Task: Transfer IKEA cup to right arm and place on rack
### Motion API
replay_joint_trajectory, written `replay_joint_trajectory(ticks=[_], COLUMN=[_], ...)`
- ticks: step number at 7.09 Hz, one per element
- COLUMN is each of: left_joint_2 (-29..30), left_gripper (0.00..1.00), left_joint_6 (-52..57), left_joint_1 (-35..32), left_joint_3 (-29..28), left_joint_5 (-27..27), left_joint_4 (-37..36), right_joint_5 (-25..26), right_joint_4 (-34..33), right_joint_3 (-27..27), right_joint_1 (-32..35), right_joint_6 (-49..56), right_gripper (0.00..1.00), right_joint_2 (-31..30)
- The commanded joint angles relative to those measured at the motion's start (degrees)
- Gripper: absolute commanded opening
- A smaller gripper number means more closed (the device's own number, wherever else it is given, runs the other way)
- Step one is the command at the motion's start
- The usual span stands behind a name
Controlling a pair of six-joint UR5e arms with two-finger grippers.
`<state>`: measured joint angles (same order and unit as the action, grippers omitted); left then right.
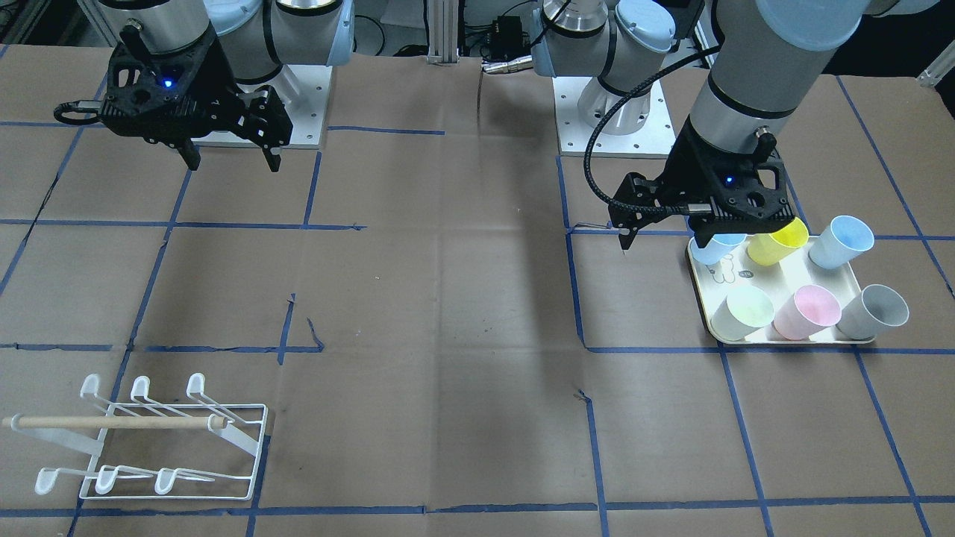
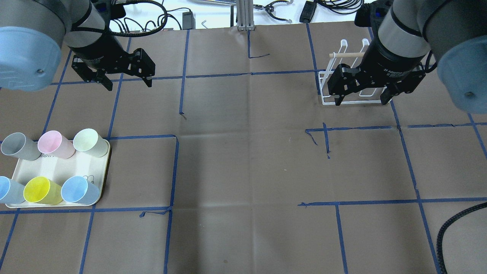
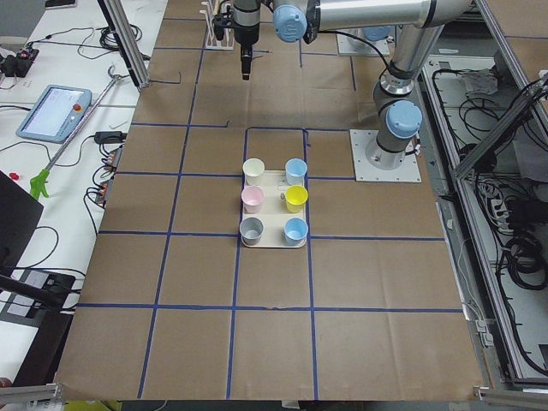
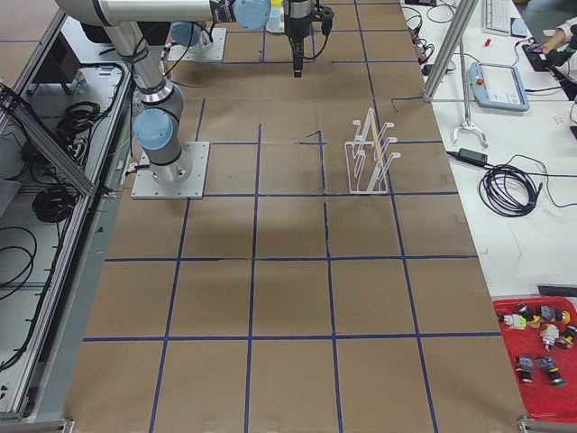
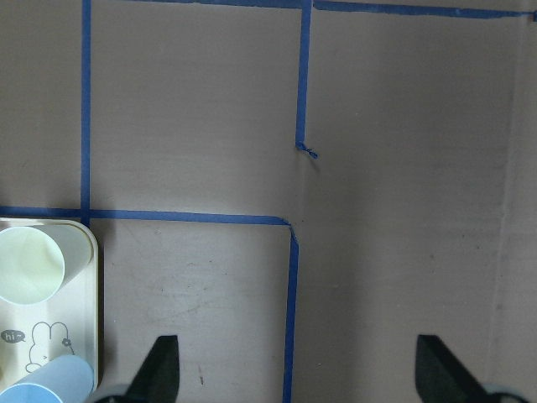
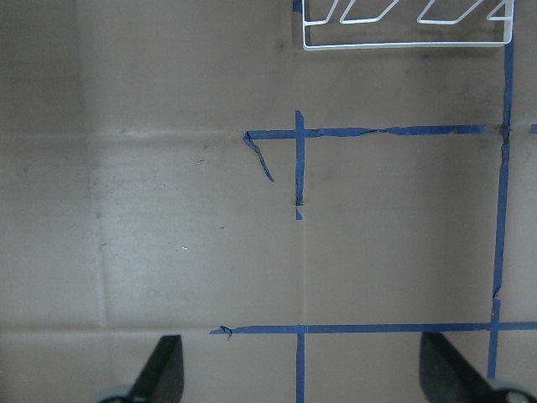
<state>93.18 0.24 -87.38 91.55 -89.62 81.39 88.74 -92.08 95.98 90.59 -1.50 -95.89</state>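
Seemingly high, left end effector [image 2: 129,85] hangs agape.

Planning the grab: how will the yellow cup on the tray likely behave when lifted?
The yellow cup looks small and thin-walled, so probably light and stiff. Its smooth tapered side may slip. It stands on its narrower base, so a push might tip it.

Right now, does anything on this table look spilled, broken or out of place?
Nothing serious. The cups stand upright on the tray and the rack stands too. Only the blue tape is torn and curling in spots.
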Motion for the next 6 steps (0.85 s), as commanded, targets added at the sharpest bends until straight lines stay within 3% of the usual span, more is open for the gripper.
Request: replay_joint_trajectory(ticks=[1, 6], left_joint_2=[-0.8, -3.5], left_gripper=[1.0, 0.99], left_joint_6=[5.9, 26.5], left_joint_1=[1.4, 20.8], left_joint_3=[1.2, 10.9], left_joint_5=[-0.7, 0.1], left_joint_4=[-0.1, -3.9], right_joint_5=[0.0, -0.1], right_joint_4=[0.1, 0.3], right_joint_3=[0.0, 0.0], right_joint_1=[-0.1, -0.1], right_joint_6=[0.0, 0.0], right_gripper=[1.0, 1.0], right_joint_2=[0.0, 0.0])
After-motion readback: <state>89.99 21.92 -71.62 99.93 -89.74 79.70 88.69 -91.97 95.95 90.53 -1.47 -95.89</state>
